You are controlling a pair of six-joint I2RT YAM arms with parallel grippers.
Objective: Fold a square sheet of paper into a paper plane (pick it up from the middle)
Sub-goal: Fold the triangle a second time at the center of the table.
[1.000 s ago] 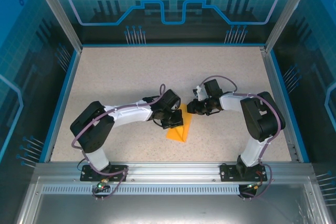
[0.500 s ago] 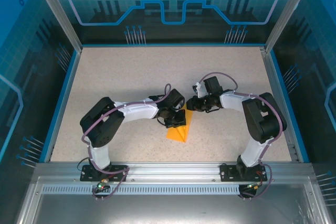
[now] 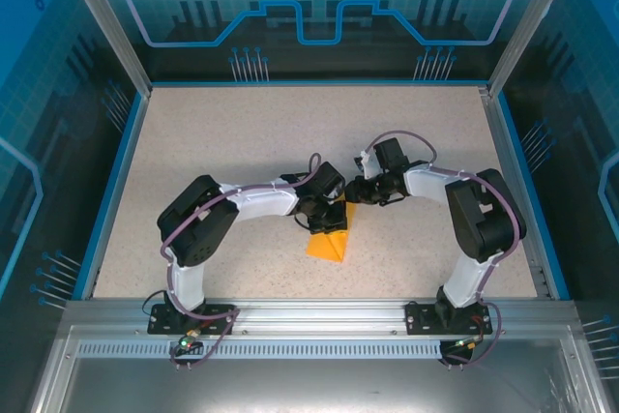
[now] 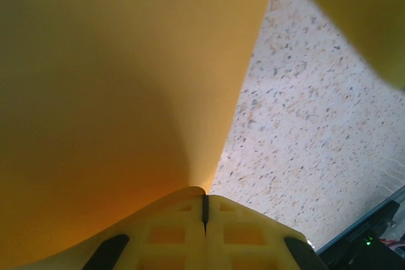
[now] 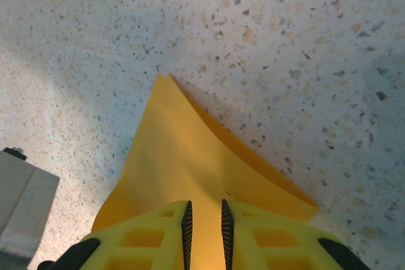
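Left gripper (image 4: 204, 205) first: its yellow fingers are pressed together with no gap, and the paper (image 4: 114, 93) lies against their tips, so it is pressing and sliding along the sheet, not pinching it. From above, it reaches in from the left onto the sheet's far left side. That stroke looks meant to press the fold down on the speckled table (image 3: 242, 132).

The paper lies near the middle of the table, between the two grippers and running toward the near edge. It is not a flat square but a creased triangular shape, partly lifted. In the left wrist view a second orange part hangs blurred at the upper right; which layer it is I cannot tell.

Right gripper (image 5: 204, 219) comes in from the right at the sheet's far corner. Its fingers stand a narrow slit apart with orange between them, over the paper but not pinching it. A pointed corner runs out ahead, with two layers showing along its right edge. Working from opposite sides like this, I judge, lets the pair keep the fold in line as a crease is pressed. An early fold seems to be in hand, with no dart shape yet.
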